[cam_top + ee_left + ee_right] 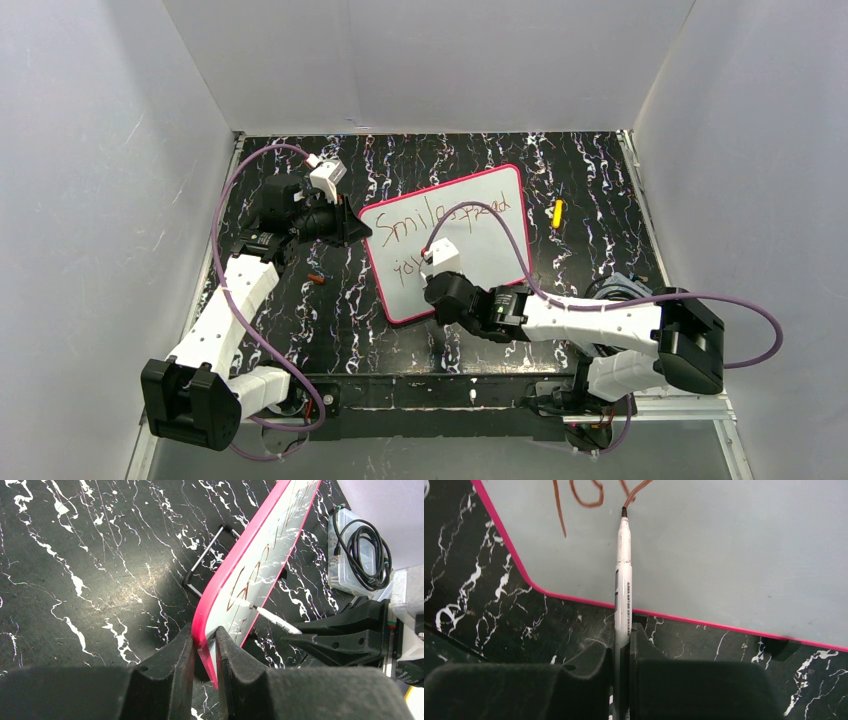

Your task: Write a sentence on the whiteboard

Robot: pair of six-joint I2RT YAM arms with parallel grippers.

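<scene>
The whiteboard (490, 255), white with a pink-red frame, stands tilted at the middle of the black marbled table. The sentence (450, 213) in red-brown marker reads "Smile, spread", with "joy" (408, 268) below it. My left gripper (358, 228) is shut on the board's left edge, its jaws on the pink frame in the left wrist view (205, 645). My right gripper (623, 635) is shut on a white marker (624, 580). The marker's tip (624, 512) touches the board (724, 555) at the end of the last letter.
A yellow object (558, 212) lies right of the board. A small red-brown cap (317, 278) lies on the table left of the board. A clear box holding a black cable (357, 550) sits at the right. The board's wire foot (205, 555) rests on the table.
</scene>
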